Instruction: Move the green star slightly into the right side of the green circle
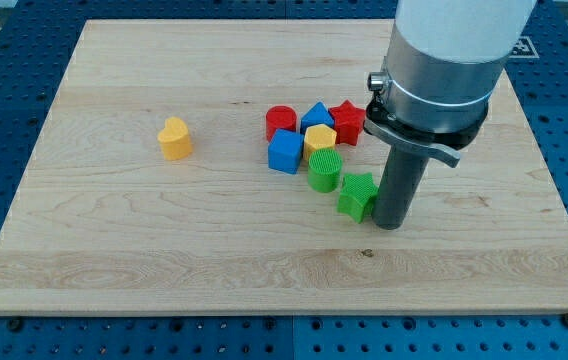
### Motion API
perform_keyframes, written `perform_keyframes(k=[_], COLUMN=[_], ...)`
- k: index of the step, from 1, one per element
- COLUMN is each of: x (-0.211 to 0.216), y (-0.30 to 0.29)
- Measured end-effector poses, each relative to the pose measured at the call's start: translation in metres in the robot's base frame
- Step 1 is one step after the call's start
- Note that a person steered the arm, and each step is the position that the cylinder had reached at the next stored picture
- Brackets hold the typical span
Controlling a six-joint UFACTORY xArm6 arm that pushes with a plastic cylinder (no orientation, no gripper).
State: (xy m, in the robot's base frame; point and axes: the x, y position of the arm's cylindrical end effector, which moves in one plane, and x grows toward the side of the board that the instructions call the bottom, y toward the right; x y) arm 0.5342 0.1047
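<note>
Green star (357, 194), one; green circle (325, 170), one.

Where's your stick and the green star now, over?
My tip right beside green star, on its right. Star just below-right of green circle, nearly touching. Nothing between them.

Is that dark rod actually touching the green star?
Touching, as far as the camera view shows: my tip sits against the right edge of the green star, with no strip of board visible between them.
</note>
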Motion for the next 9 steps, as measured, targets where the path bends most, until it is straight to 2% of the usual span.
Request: perform_keyframes(k=[2,3,5,8,9], x=[0.019,0.057,0.055,0.027,0.037], y=[0.0,0.0,-0.008,-0.002,-0.011])
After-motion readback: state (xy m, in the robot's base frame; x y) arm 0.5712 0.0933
